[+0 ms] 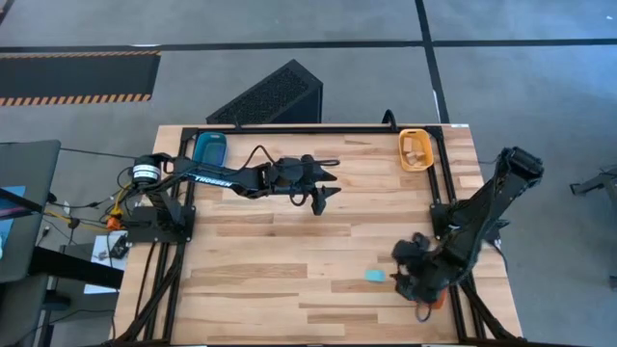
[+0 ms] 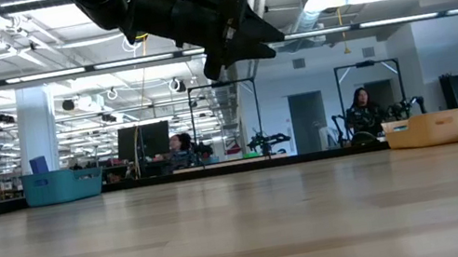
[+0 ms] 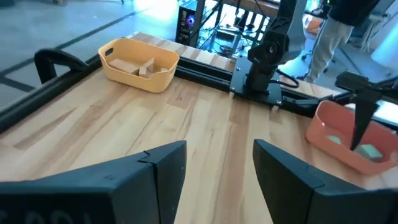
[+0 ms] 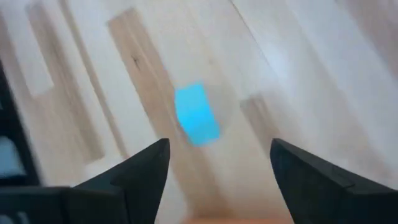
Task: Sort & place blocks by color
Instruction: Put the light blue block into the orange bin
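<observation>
Gaping empty, right claw [image 4: 217,168] over 1 cyan block [image 4: 196,115]; left claw [image 3: 217,168] part-open, empty.

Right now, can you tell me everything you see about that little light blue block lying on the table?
The light cyan block is a small, smooth, chunky piece with flat faces, blurred in the right wrist view. It lies alone on the bare wooden table, near the front right. The right gripper hangs close beside it with its fingers spread open, not touching it. Nothing else touches the block; it sits outside every tray.
</observation>
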Available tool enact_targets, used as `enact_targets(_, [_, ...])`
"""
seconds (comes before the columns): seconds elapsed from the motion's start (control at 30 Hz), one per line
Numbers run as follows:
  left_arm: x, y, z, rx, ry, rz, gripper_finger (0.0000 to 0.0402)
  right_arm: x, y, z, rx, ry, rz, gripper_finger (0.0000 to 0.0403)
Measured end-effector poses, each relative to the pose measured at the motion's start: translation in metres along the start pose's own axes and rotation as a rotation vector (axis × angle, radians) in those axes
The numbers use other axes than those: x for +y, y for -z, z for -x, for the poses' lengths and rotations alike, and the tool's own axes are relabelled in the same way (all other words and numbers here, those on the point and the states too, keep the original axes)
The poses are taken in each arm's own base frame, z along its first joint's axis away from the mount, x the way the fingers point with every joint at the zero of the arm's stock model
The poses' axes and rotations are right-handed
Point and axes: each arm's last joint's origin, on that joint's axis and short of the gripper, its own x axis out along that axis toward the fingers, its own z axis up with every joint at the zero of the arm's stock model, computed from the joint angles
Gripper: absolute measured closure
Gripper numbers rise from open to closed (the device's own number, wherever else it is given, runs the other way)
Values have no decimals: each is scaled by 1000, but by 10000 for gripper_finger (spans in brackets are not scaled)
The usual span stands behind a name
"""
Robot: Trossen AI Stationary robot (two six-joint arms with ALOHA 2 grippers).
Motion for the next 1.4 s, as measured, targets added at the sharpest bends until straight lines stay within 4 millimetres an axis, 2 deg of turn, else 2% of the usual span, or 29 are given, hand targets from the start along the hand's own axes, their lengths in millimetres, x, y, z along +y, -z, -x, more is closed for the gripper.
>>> enact_targets(0.1, [0, 0, 0, 0, 0, -45, 228, 6, -7, -19, -1, 15, 189, 108])
enact_targets(0.2, [0, 0, 0, 2, 0, -77, 228, 11, -10, -40, 24, 32, 292, 107])
enact_targets(0.33, [0, 0, 0, 5, 13, -94, 228, 13, -13, -60, 102, 39, 305, 106])
enact_targets(0.6, [1, 4, 0, 48, 5, -142, 228, 21, -12, -87, 133, 9, 356, 107])
enact_targets(0.8, [1, 5, 0, 55, 0, -186, 228, 27, -14, -103, 108, -30, 332, 141])
enact_targets(0.9, [1, 5, 0, 54, 1, -215, 228, 25, -16, -105, 110, -20, 320, 183])
enact_targets(1.07, [3, 4, 0, 53, -4, -232, 228, 19, -25, -102, 120, -3, 301, 283])
enact_targets(1.2, [8, 3, 0, 51, -17, -227, 228, 12, -35, -90, 116, -4, 303, 285])
enact_targets(1.4, [15, 1, 0, 47, -35, -220, 228, -4, -52, -53, 97, -31, 231, 285])
